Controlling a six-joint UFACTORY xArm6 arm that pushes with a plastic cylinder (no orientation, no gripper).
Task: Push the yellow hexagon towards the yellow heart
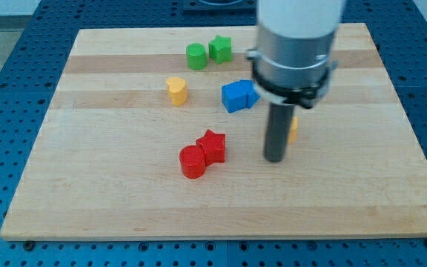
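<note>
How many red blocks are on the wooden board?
2. The red star sits near the board's middle, and the red cylinder touches it on its lower left. My tip is off to their right. The arm could be hiding more behind it.

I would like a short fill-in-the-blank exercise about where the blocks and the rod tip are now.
1. The two green blocks lie nearest the view's ___.
2. The red star touches the red ___.
3. My tip stands to the view's ___ of the red pair.
4. The yellow heart lies to the view's ___ of the blue blocks.

Missing words: top; cylinder; right; left
</note>
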